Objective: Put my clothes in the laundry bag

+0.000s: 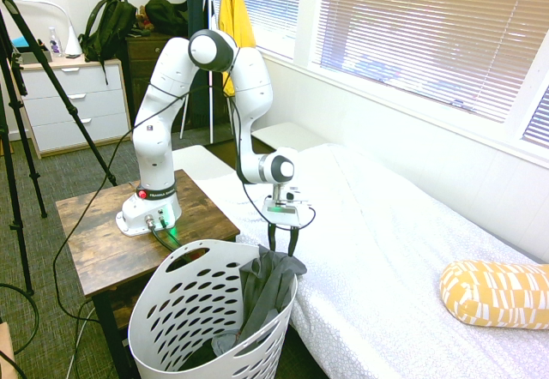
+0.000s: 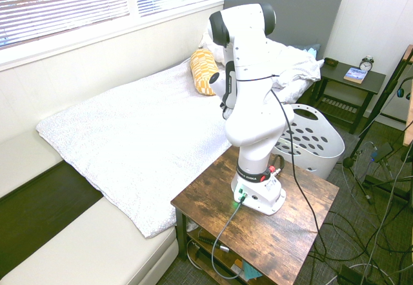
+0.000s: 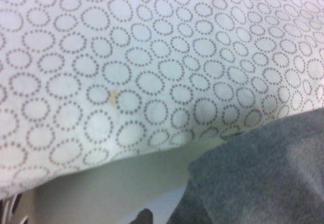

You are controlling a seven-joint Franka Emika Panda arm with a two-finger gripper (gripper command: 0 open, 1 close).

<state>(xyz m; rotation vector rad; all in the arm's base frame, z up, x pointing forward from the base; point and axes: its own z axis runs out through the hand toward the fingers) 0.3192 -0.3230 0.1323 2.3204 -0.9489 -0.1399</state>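
We see the dark grey garment (image 1: 268, 286) draped over the rim of the white laundry basket (image 1: 190, 310) on its bed-facing side, most of the cloth hanging down inside and a fold resting on top of the rim. The pincer (image 1: 282, 240) hangs just above that fold with its two dark fingers spread apart and nothing between them. In the wrist view, the grey cloth (image 3: 263, 176) lies close against the bed's ring-patterned cover (image 3: 152, 67).

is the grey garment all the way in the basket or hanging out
Partly out: the grey garment drapes over the white basket's rim, its top bunched above it, the rest hanging inside.
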